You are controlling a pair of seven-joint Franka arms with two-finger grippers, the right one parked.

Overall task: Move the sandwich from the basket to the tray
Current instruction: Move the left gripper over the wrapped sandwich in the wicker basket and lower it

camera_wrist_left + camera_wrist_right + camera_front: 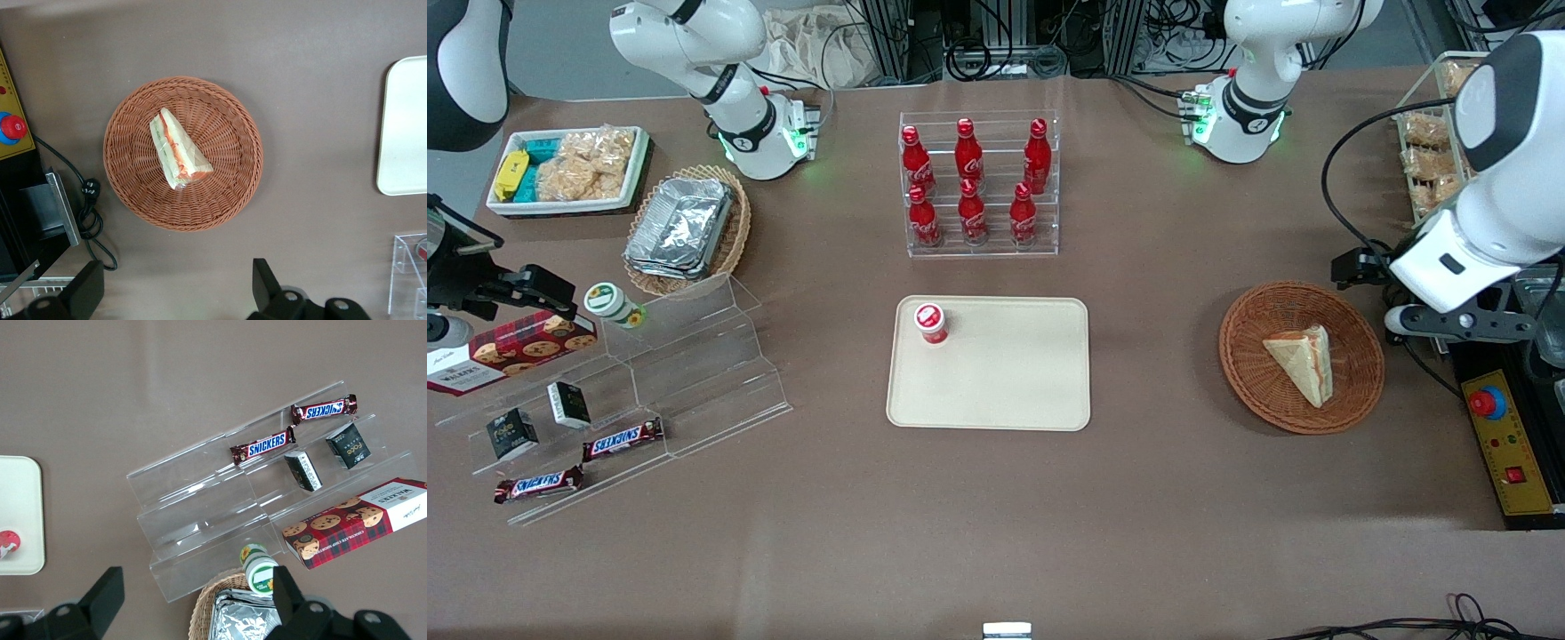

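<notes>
The sandwich (1303, 360), a pale tan wedge with red and green filling at its edge, lies in the round reddish-brown wicker basket (1245, 356). In the left wrist view the sandwich (179, 150) lies in the middle of the basket (133, 193). The beige tray (1005, 382) lies at the table's middle, and its edge shows in the left wrist view (403, 133). My left gripper (1396, 293) hangs above the table beside the basket, toward the working arm's end. It is open and empty (177, 273), with its fingers spread wide.
A small red-capped bottle (931, 322) stands on the tray's corner. A clear rack of red cola bottles (978, 182) stands farther from the front camera than the tray. A yellow control box with a red button (1498, 436) and a black cable (87, 213) lie beside the basket.
</notes>
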